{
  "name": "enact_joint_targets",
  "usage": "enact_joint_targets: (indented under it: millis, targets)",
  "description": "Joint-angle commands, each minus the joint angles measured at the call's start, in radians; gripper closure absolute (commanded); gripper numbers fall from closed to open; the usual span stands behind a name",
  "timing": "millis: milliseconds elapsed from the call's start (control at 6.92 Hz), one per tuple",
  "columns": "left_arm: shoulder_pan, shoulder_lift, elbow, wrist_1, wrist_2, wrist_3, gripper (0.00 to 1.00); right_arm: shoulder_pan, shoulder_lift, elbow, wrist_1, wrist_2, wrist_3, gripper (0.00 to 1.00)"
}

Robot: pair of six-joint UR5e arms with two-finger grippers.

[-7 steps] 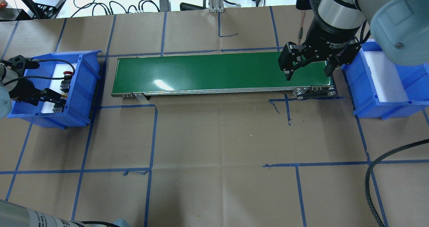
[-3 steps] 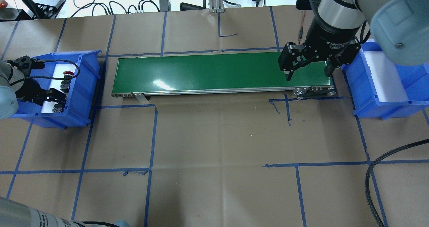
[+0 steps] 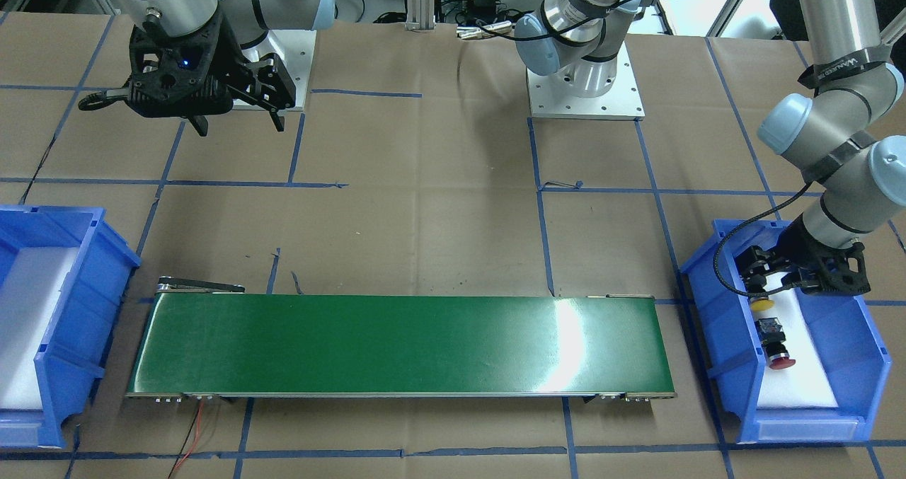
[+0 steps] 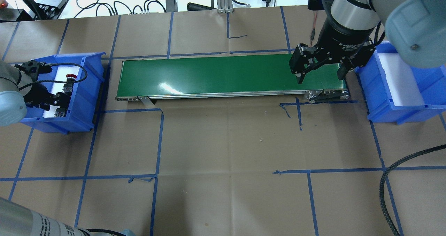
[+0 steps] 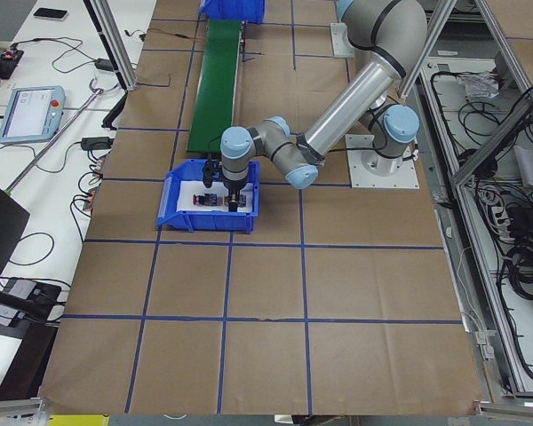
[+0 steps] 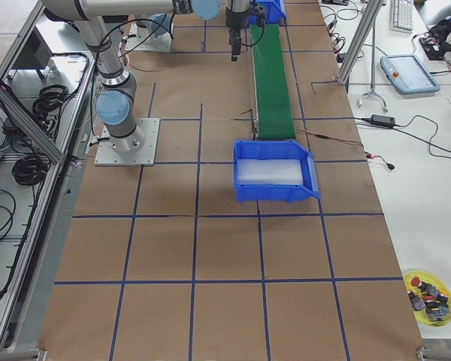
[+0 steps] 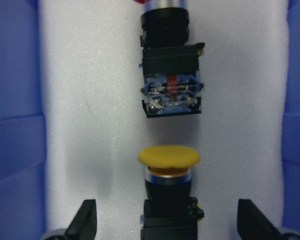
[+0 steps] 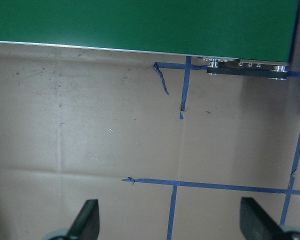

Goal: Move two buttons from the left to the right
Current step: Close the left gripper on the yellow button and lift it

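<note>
Zero of the two transfers are complete. The yellow button (image 7: 169, 160) and the red button (image 3: 774, 343) lie in line, a short gap between them, on the foam (image 7: 90, 100) of the left bin (image 4: 83, 89); the yellow one is on the robot's side. The left end effector (image 7: 169, 224) is lowered into this bin with its fingers spread, one on each side of the yellow button's body and neither touching it. Judged from this, the step in hand is the first pick, and the closing has not begun. The right end effector (image 4: 320, 77) hangs spread over the bare table on the robot's side of the belt (image 4: 226, 74), gripping nothing. No button shows on the belt or in the right bin (image 4: 378, 89). Both picks, both conveyances and both placements are left to do.
</note>
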Motion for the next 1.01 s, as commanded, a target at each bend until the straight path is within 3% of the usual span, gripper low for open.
enact_joint_targets:
  millis: [0, 144, 289, 433, 578, 867]
  targets:
    - [0.000, -0.009, -0.001, 0.013, 0.002, 0.001, 0.01, 0.000, 0.000, 0.000, 0.000, 0.000, -0.001, 0.00]
    - [0.000, -0.018, 0.002, 0.013, 0.003, 0.004, 0.23, 0.000, -0.002, 0.000, 0.000, -0.002, 0.000, 0.00]
    - [0.000, -0.018, 0.012, 0.013, 0.006, 0.005, 0.60, 0.000, 0.000, 0.000, 0.000, -0.002, -0.001, 0.00]
    - [0.000, -0.015, 0.013, 0.011, 0.007, 0.004, 0.82, 0.000, 0.000, 0.000, 0.000, -0.002, -0.001, 0.00]
    - [0.000, -0.009, 0.015, 0.011, 0.005, 0.002, 0.93, 0.000, 0.000, 0.000, 0.000, -0.002, -0.001, 0.00]
    - [-0.006, 0.038, 0.080, -0.050, 0.003, 0.005, 0.97, 0.000, 0.000, 0.000, 0.000, -0.002, -0.001, 0.00]
